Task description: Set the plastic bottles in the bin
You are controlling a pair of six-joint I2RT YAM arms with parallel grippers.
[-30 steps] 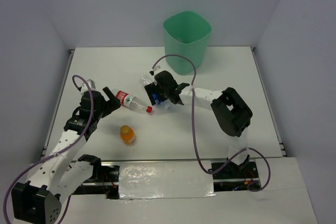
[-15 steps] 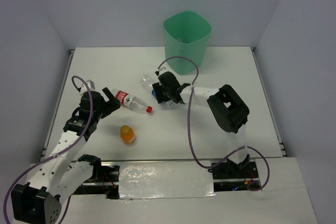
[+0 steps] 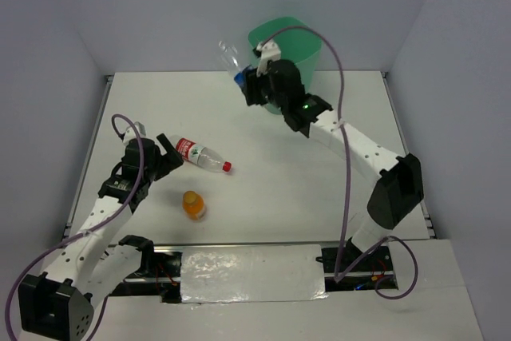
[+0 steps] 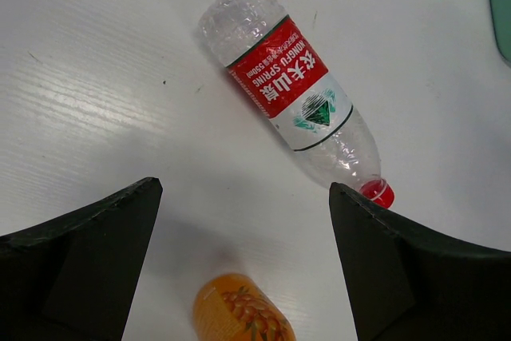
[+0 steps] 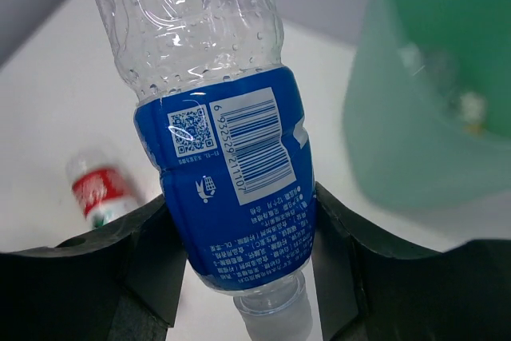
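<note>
The right gripper (image 3: 252,85), clamped on the blue-labelled bottle (image 3: 230,57), holds it high just beside the bin (image 3: 306,52), so it should swing fully over the mouth before letting go, while the left gripper (image 3: 165,152) gapes empty over the red-labelled bottle (image 4: 295,93) lying on the table (image 3: 160,101).

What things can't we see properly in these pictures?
- Inside of the bin: in the top view, the right gripper and its arm cover part of the opening. The right wrist view shows only blurry shapes through its wall.
- Cap end of the blue-label bottle: in the right wrist view, it is cut off by the bottom edge.
- Most of the orange-capped bottle: in the left wrist view, it is cut off by the bottom edge.
</note>
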